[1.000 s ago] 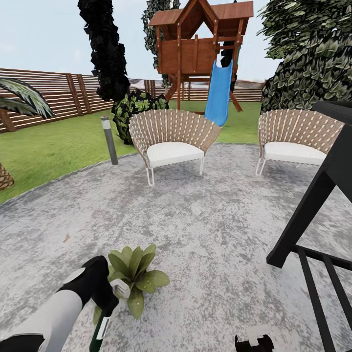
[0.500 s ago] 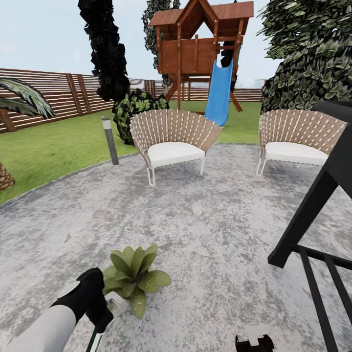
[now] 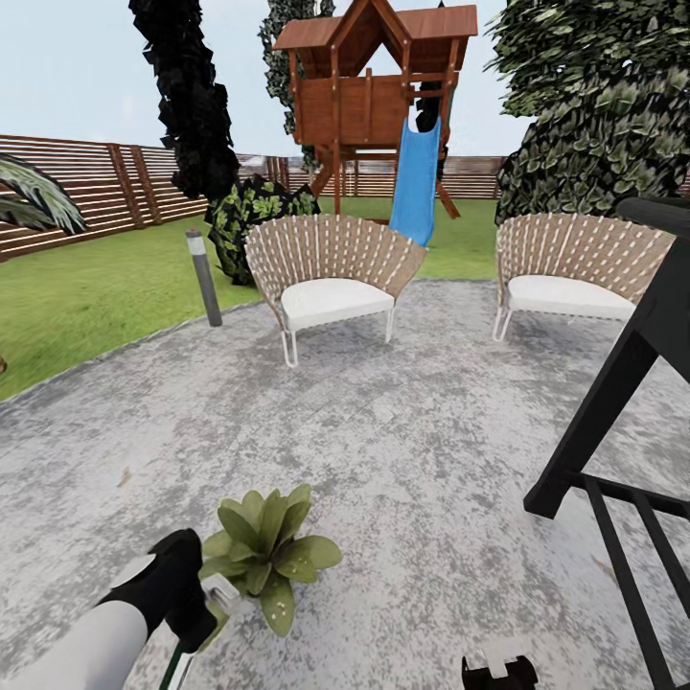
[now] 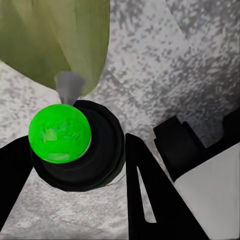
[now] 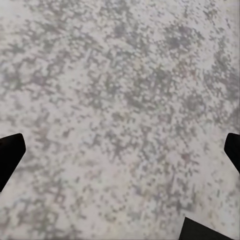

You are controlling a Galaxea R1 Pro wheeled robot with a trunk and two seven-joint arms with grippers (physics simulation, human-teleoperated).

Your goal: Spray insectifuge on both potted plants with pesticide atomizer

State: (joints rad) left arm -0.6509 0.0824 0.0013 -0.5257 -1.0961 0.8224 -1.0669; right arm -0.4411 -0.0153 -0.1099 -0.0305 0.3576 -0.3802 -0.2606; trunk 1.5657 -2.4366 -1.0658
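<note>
Camera has turned — potted plant [image 3: 266, 554] barely shifted.

White left forearm [image 3: 91, 647], black wrist, black hand [image 4: 75, 165]

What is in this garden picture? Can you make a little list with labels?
place: round grey patio beside a lawn
plant: one small potted plant on the patio
left gripper: shut on the atomizer, nozzle toward a leaf
right gripper: open, over bare patio
chairs: two wicker chairs with white cushions
behind: wooden playhouse with blue slide, slatted fence
</note>
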